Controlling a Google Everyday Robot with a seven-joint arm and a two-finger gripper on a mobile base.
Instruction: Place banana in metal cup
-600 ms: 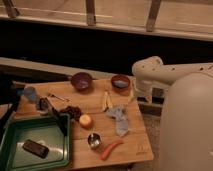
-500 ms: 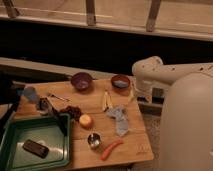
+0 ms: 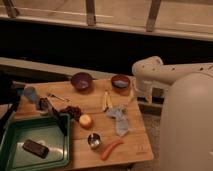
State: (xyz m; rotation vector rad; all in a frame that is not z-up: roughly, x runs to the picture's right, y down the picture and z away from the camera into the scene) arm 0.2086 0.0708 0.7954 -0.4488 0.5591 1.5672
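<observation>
The banana (image 3: 106,100) is a slender pale-yellow piece lying on the wooden table (image 3: 135,145), just right of its middle. The metal cup (image 3: 94,140) stands upright near the table's front edge, well in front of the banana, and looks empty. The robot's white arm (image 3: 150,75) bends at the table's right edge, beside the blue-lined bowl. The gripper itself hangs open above the table, pointing down. Nothing is holding the banana.
A purple bowl (image 3: 81,80) and a blue-lined bowl (image 3: 120,81) stand at the back. A round yellow-orange fruit (image 3: 86,120), dark grapes (image 3: 74,111), a grey cloth (image 3: 120,120) and an orange-red stick (image 3: 111,148) lie around the cup. A green tray (image 3: 15,135) sits front left.
</observation>
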